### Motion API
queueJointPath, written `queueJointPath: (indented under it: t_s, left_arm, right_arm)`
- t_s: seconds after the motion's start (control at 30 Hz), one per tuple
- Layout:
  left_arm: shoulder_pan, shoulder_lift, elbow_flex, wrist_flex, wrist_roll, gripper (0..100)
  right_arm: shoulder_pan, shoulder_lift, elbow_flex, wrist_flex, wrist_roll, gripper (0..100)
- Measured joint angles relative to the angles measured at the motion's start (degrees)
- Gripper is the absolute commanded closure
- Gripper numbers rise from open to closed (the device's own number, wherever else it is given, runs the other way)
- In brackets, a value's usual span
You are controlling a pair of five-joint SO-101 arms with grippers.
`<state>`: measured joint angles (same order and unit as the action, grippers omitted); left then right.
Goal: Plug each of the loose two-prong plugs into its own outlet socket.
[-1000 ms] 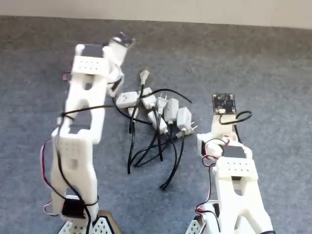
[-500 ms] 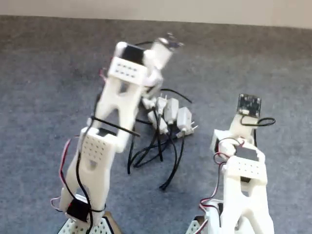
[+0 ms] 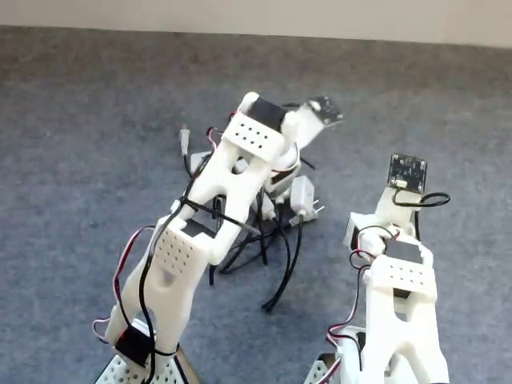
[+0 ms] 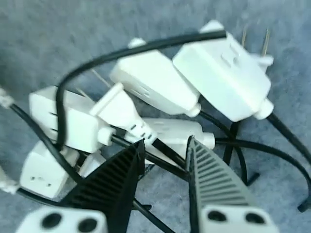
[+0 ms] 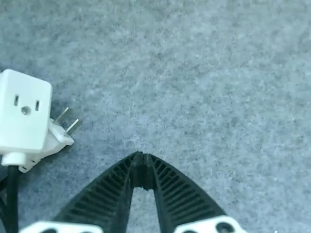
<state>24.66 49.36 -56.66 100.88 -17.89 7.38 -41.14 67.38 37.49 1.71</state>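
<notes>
The left gripper (image 4: 165, 143) is hanging over the tangle, jaws a little apart, holding nothing. It is getting ready to pick the white two-prong plug (image 4: 120, 110) lying just past its tips. Next, I think, it is needing to pinch that, not the black cord (image 4: 146, 47). The right gripper (image 5: 142, 159) is sitting shut and empty beside a white outlet socket (image 5: 23, 116). No words are showing.

Two arms, one stretched out, one tucked in.
The left arm (image 3: 240, 160) leans far forward and inward, left gripper (image 4: 165, 143) parted; the right arm (image 3: 396, 276) stands folded, right gripper (image 5: 142, 162) pinched closed.
</notes>
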Motion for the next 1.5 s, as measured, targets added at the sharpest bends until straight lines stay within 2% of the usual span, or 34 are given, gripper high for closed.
queueJointPath:
  t_s: [0.23,0.37,0.73,0.93,1.27,1.33,1.5]
  left_arm:
    - [-2.46,-0.35,5.36,0.00,0.09,84]
    - [-2.29,-0.35,5.54,0.00,0.09,80]
    - [4.04,-0.35,-7.65,0.00,5.89,74]
    - [6.77,0.26,-8.97,-1.85,5.98,74]
    - [7.12,11.69,-10.11,-5.19,5.89,74]
    - [7.12,12.22,-10.11,-5.19,6.07,77]
    - [6.86,12.22,-10.11,-5.19,5.19,99]
  right_arm:
    - [0.00,0.00,0.00,0.00,0.00,99.2]
    - [0.00,0.00,0.00,0.00,0.00,99.2]
    - [-1.41,0.00,0.00,0.00,0.00,99.2]
    - [-2.02,0.00,0.00,0.00,0.00,99.2]
    - [-2.02,0.00,0.00,0.00,0.00,99.2]
    - [-2.02,0.00,0.00,0.00,0.00,99.2]
    - [-2.02,0.00,0.00,0.00,0.00,99.2]
